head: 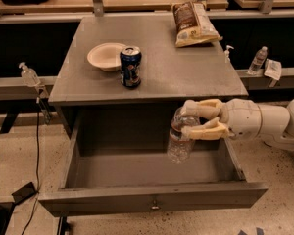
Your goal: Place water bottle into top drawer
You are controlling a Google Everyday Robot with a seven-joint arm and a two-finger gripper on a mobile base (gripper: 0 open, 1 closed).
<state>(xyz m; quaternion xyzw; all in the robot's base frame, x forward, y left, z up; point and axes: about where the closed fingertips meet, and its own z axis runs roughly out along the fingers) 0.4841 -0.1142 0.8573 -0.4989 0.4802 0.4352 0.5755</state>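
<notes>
The water bottle (pixel 179 137), clear ribbed plastic, hangs upright inside the open top drawer (pixel 152 199), right of its middle and just above the drawer floor. My gripper (pixel 193 119) comes in from the right and is shut on the bottle's upper part, with its tan fingers (pixel 206 130) on either side of it. The bottle's cap is hidden behind the fingers. The drawer is pulled fully out below the grey cabinet top (pixel 186 72), and its front shows a small central knob.
On the cabinet top stand a blue soda can (pixel 131 66), a white bowl (pixel 105 56) and a chip bag (pixel 193 23). A sanitizer pump bottle (pixel 28 74) is on the left ledge, a small bottle (pixel 257 60) on the right ledge. A cable hangs at left.
</notes>
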